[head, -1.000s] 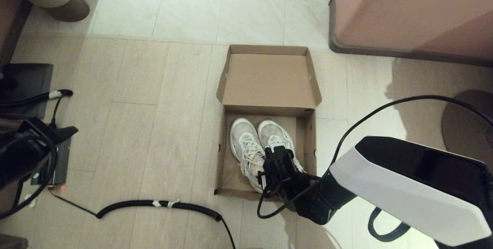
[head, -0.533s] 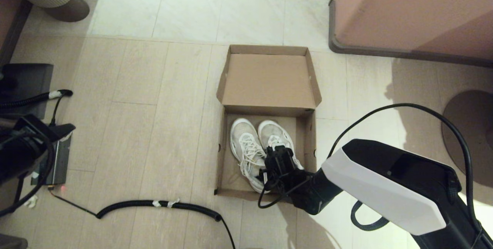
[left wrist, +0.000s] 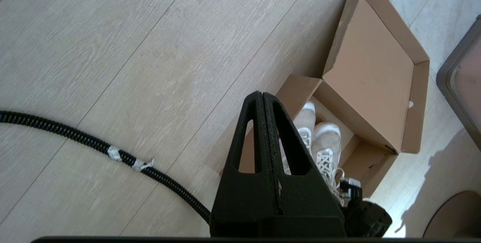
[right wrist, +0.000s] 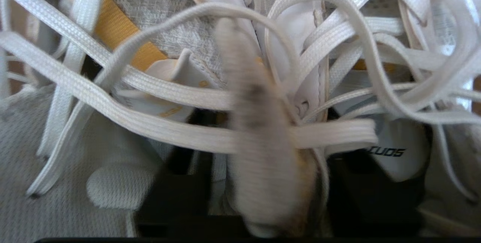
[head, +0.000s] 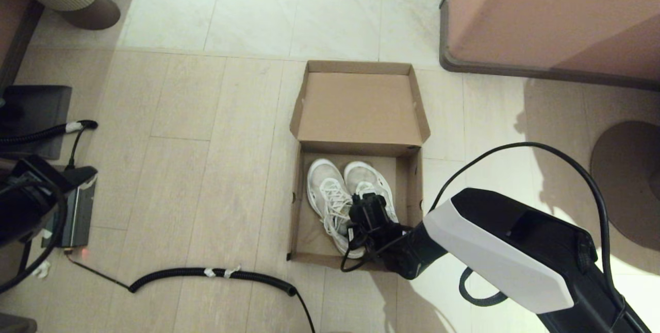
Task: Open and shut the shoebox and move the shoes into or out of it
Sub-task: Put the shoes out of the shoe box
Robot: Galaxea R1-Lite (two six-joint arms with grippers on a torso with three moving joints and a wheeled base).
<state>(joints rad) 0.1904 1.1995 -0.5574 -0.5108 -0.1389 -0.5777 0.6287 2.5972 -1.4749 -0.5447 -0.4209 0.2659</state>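
Note:
The brown cardboard shoebox [head: 296, 209] lies on the floor with its hinged lid [head: 361, 109] flipped back flat behind it. The white sneakers [head: 330, 194] lie side by side inside, toes toward the lid. My right gripper [head: 367, 215] reaches down into the box at the shoes' openings. In the right wrist view its dark fingers [right wrist: 173, 198] stand on either side of the shoes' [right wrist: 169, 40] touching inner collars, closing on them under tangled laces. My left gripper [left wrist: 262, 96] hangs shut and empty far to the left, high above the floor; the shoebox [left wrist: 375, 66] and shoes [left wrist: 327, 141] show beyond it.
A black corrugated hose [head: 216, 273] curls over the floor left of the box's near end. A large pinkish-brown furniture block [head: 557, 13] fills the far right. A dark round base [head: 626, 183] lies on its near side, and a black case [head: 36, 116] sits at the left.
My right arm has reached lower into the box. The shoes have shifted very slightly left. The left arm has barely moved.

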